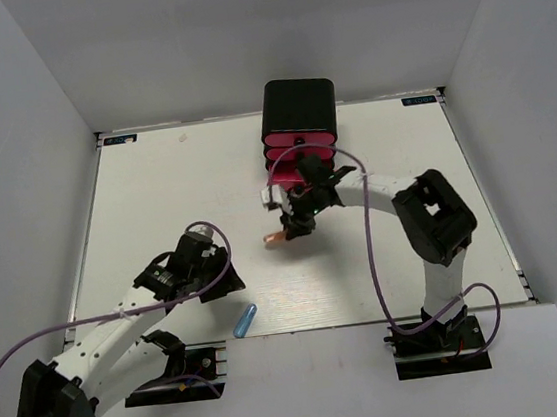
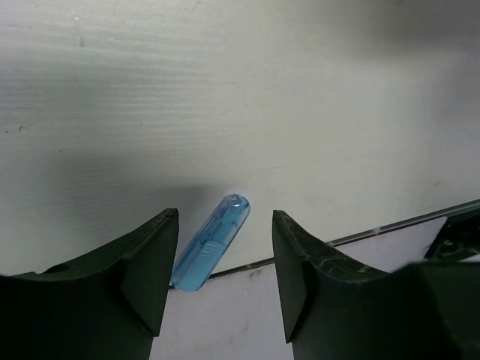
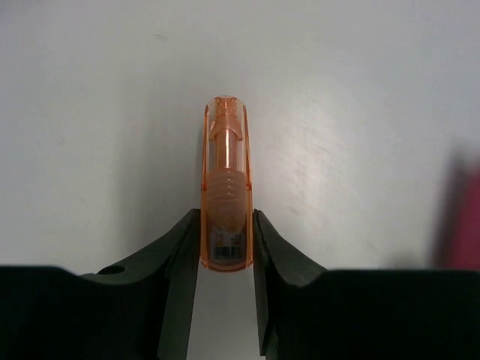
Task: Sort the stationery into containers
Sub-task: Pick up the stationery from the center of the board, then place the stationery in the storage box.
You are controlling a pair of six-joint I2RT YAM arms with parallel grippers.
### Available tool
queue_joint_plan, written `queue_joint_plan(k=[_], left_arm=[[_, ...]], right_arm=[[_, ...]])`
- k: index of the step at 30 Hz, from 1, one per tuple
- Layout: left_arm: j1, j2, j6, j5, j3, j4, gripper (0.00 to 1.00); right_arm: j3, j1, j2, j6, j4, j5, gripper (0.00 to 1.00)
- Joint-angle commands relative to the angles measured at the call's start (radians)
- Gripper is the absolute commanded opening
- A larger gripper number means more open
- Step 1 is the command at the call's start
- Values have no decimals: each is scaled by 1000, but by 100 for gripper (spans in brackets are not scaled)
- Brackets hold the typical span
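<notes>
Close to us, right by the near edge of the table, lies the blue capsule. Our left gripper hangs over it with its two fingers apart, one on each side, and neither one touches the capsule. The capsule does not lie straight in the gap. It slants: its near end sits close to the finger on the left of the wrist view, and its far end points toward the middle. So we think the left gripper should turn a little first, or the fingers may push the capsule round, maybe over the table edge, when they close. The left arm is much the nearer one to this piece. Farther out, near the middle of the table, our right gripper is pinched tight on the orange capsule. It holds the capsule by one end, and the long side points straight out ahead of the fingers. We cannot tell whether the capsule is off the table or resting on it. Farthest away stands the black cabinet with the pink drawers, just past the right gripper. That arm is the nearer one to the drawers, so the orange piece has only a short way to go. We cannot tell whether any drawer is pulled out.
</notes>
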Motion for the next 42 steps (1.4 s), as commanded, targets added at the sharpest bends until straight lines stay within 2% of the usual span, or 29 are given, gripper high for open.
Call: queue_joint_plan(k=[1,9,19,27,29,34,37,42], left_arm=[[-14,57,39,24,40,12,63],[-45,266,111,0,160,-74,67],[-118,385,130,-18,237,-118,72],[-170,407,99,-48,274,-176,73],[-180,398,88,-48,274,-176,73],[-203,417,88,-57,294,-208,74],[-224,427,88,-78,294,-218,74],[-243,477,79,-98,314,-228,74]], right_arm=[[57,-86,-144,108,52,76,1],[112,-192,-199,148,62,181,4],[192,-238,-86,128,98,309,9],[233,-249,-20,100,92,365,12],[238,-253,-10,99,94,369,16],[253,-255,14,93,80,359,43],[244,-258,1,99,82,331,46],[192,-266,-58,111,89,302,46]])
